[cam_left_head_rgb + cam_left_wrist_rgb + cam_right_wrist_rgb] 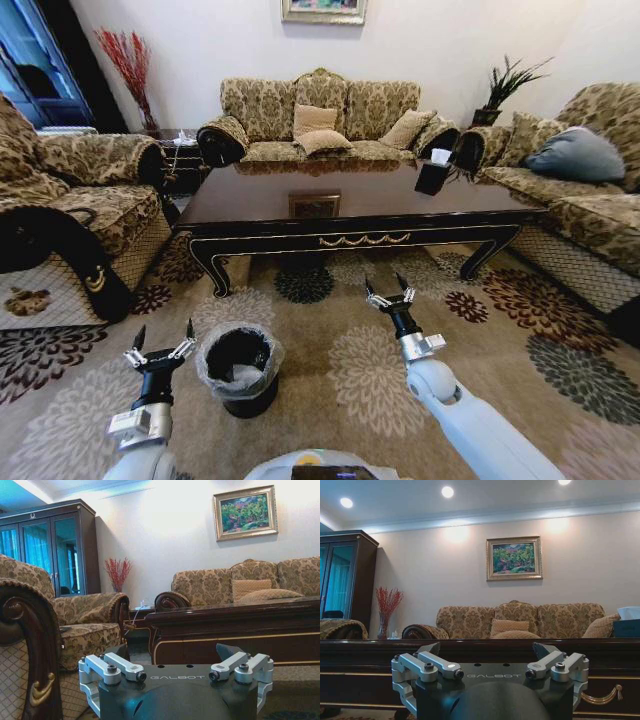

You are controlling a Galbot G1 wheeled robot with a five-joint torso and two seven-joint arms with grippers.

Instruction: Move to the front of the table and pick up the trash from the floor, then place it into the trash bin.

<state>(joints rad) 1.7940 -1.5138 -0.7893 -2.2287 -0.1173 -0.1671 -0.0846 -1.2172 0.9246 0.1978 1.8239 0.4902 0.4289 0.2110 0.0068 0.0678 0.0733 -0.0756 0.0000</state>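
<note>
Nearest you, both arms reach forward low over the patterned carpet (330,380). Your left gripper (160,345) hangs just left of the trash bin (240,372), fingers spread wide, nothing between them. Your right gripper (389,291) sits farther forward, right of the bin and short of the table's front edge; it too is spread wide and holds nothing.

Largest first: three patterned sofas ring the room, one along the back wall (325,120), one on the left (70,200), one on the right (570,190). The table (350,205) stands in the middle on the carpet, its gold-ornamented front edge facing you. A black tissue box (433,176) rests near the table's far right corner. The bin stands on the carpet well in front of the table's front left leg, liner folded over its rim; something pale lies inside, and you cannot tell whether it is the trash or only liner.

From each wrist view the table's dark front edge runs across ahead of the spread fingers.
</note>
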